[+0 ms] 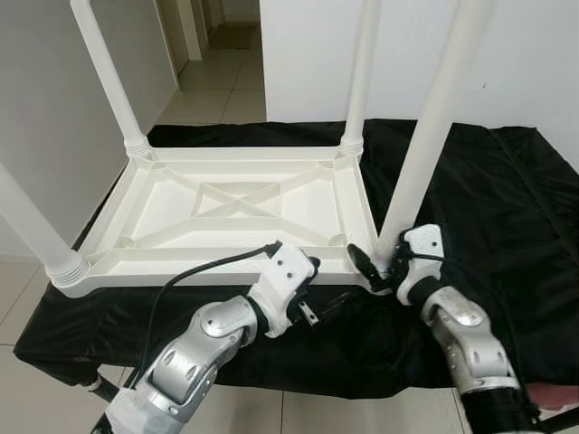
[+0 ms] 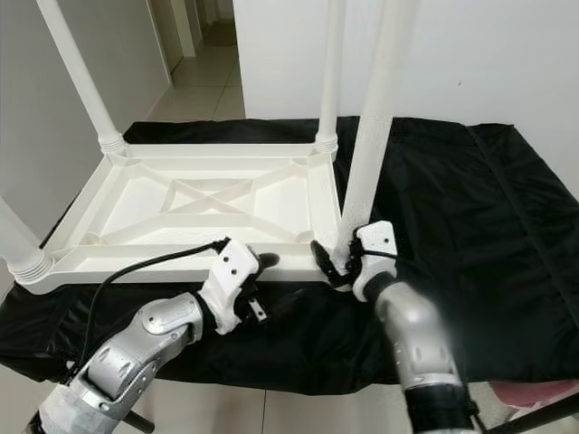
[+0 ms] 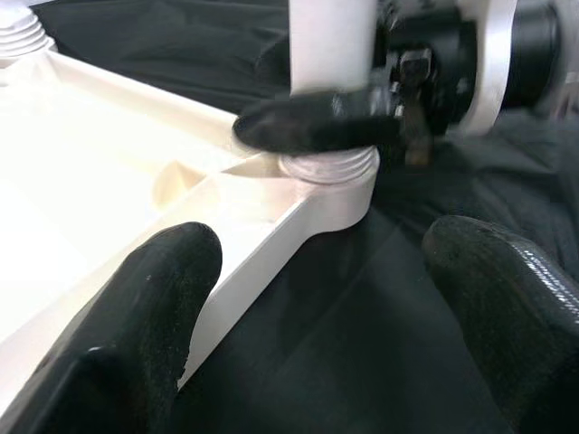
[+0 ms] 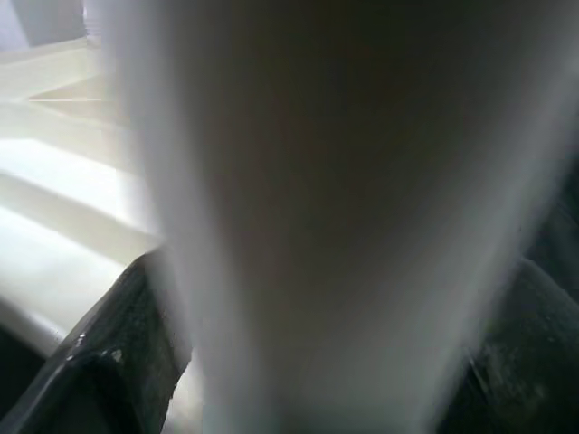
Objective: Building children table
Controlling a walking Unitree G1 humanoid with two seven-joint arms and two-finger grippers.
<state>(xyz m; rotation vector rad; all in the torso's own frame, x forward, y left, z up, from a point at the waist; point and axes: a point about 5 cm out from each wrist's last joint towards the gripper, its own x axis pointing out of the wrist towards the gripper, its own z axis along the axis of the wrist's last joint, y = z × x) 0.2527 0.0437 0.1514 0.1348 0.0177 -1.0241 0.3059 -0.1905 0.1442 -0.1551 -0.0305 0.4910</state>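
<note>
A white plastic children's table (image 1: 181, 208) lies upside down on a black cloth, its legs pointing up. The near right leg (image 1: 434, 117) stands in its corner socket (image 3: 330, 172), leaning slightly. My right gripper (image 1: 384, 264) is shut on this leg just above the socket, one black finger (image 3: 317, 122) across its front. In the right wrist view the leg (image 4: 344, 217) sits between the fingers (image 4: 118, 362). My left gripper (image 1: 324, 285) is open, low beside the table's front rim, just left of that corner, holding nothing.
Three more legs stand in the far left (image 1: 104, 72), far right (image 1: 360, 72) and near left (image 1: 32, 226) corners. The black cloth (image 1: 479, 181) spreads wide to the right. A white wall is behind, with a tiled hallway (image 1: 217, 90) at the back left. A black cable (image 1: 199, 268) runs along my left arm.
</note>
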